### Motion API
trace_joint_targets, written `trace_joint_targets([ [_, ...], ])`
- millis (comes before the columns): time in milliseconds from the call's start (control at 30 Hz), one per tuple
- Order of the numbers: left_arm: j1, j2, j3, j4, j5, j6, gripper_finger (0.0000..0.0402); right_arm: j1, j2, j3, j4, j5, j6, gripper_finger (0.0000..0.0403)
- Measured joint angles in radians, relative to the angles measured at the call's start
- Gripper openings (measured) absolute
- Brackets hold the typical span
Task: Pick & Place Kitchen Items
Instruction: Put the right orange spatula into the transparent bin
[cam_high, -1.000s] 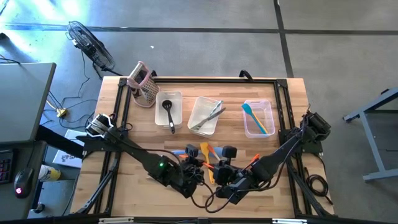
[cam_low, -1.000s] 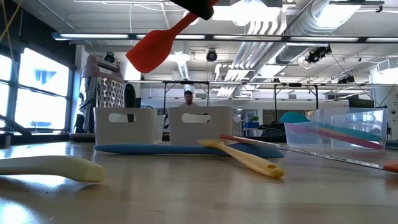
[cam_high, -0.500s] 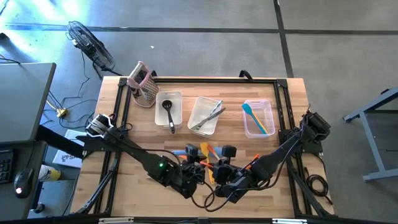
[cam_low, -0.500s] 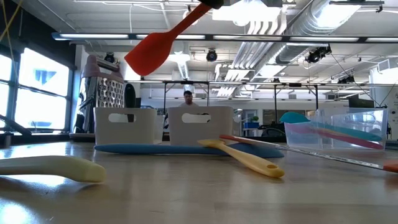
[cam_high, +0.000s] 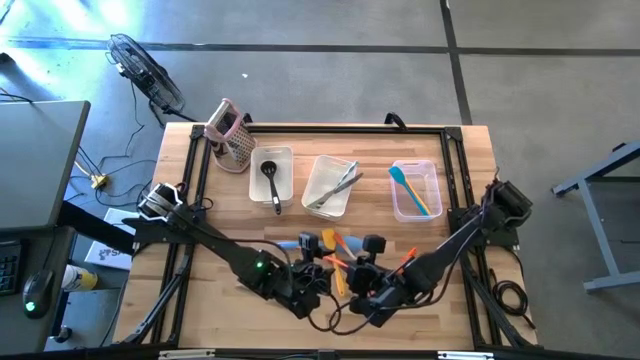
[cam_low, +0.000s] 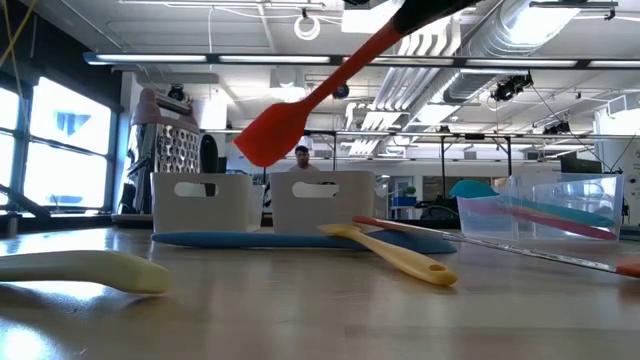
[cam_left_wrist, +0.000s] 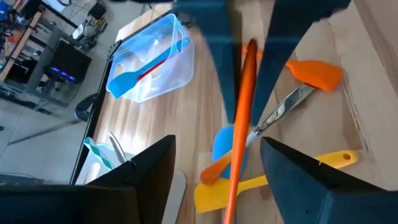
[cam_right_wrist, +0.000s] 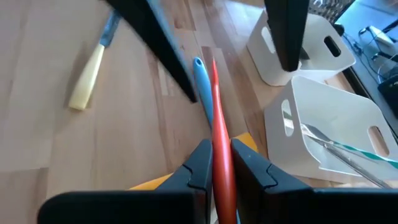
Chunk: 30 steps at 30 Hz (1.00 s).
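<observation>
Partly sorted: you've several utensils binned, a cluster left at lower centre.
Right gripper (cam_right_wrist: 214, 168) pinches the red spatula (cam_low: 300, 110); left gripper (cam_left_wrist: 214, 168) partly open.

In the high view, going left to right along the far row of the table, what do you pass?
Box grater → bin with the black ladle → bin with metal tongs → clear bin with the blue and yellow spatulas.

Two dark jointed arms (cam_high: 215, 243), black cables, green light

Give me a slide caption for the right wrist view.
Right gripper shut on red spatula above the table.
</observation>
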Motion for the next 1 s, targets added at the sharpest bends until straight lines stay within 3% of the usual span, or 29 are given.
trace_joint_targets([
  [233,0.0,0.0,0.0,0.005,0.061,-0.015,0.0228,0.045,0.0,0.0,-0.035,0.081,0.02,0.0028],
  [533,-0.003,0.0,0.0,-0.011,0.197,-0.127,0.0228,0.059,0.0,0.0,-0.242,0.151,0.227,0.0028],
  [1000,-0.021,0.012,0.001,-0.042,0.241,-0.257,0.0228,0.091,0.0,0.0,-0.401,0.215,0.384,0.0028],
])
